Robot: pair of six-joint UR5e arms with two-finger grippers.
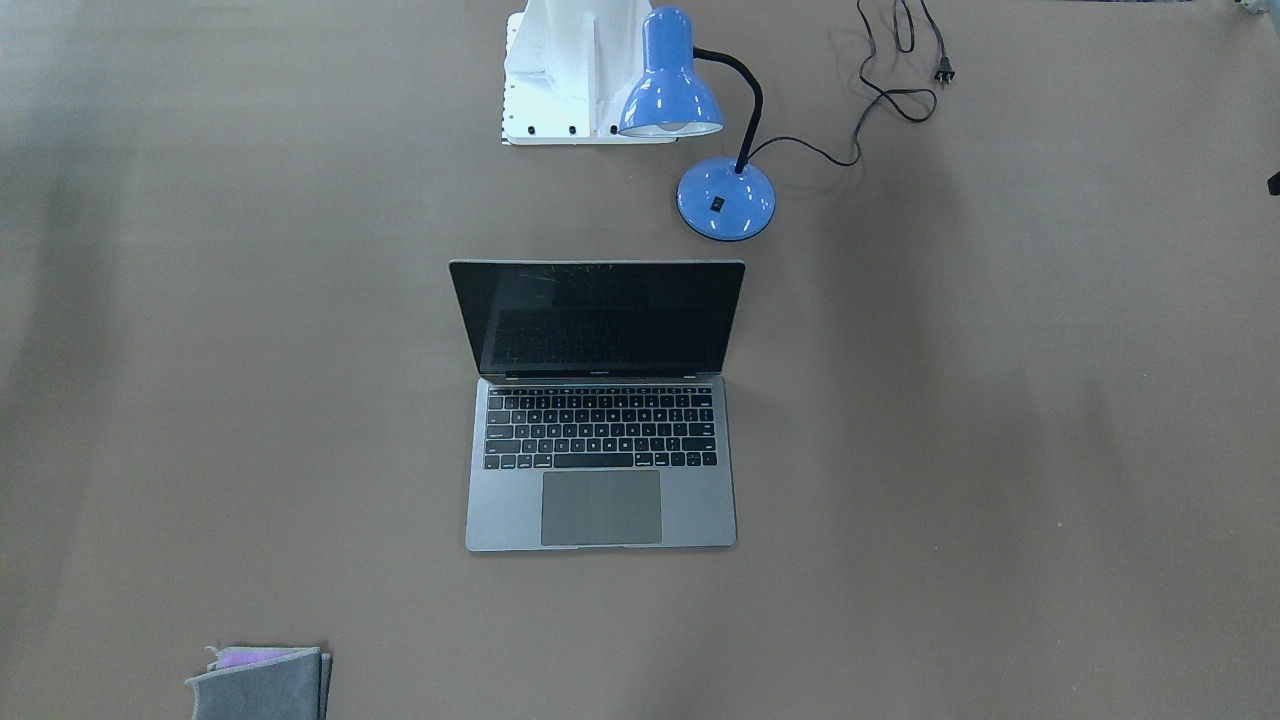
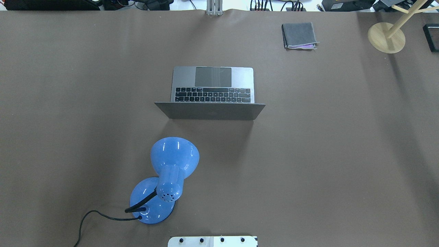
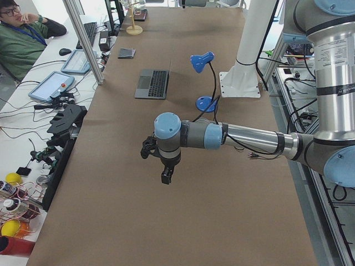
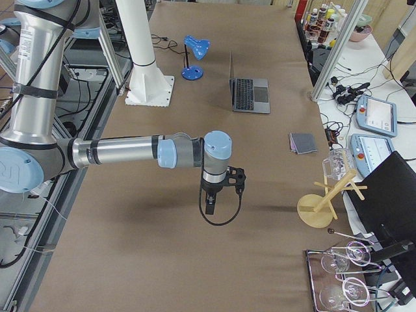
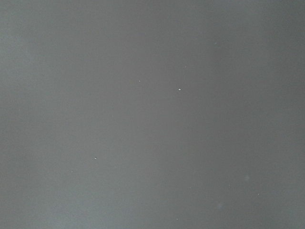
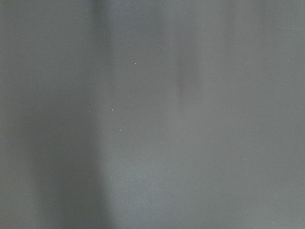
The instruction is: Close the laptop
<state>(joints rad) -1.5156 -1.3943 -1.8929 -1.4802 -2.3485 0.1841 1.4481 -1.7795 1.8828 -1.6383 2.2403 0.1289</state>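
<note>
The left gripper (image 3: pixel 166 176) and right gripper (image 4: pixel 209 207) are held above the table (image 3: pixel 166 233); their spread cannot be told. Well apart from both, the slim grey metal laptop (image 1: pixel 600 420) is seen open.

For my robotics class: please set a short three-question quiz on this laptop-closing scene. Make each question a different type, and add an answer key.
1. True or false: the laptop is already shut.
2. The laptop's screen faces: A) away from the robot's base; B) toward that base; C) flat down on the keys.
3. Does the left tool or the right tool touch the laptop?

Key:
1. False. The lid stands open.
2. A.
3. Neither. Both hang over bare table, far from the laptop.
</note>
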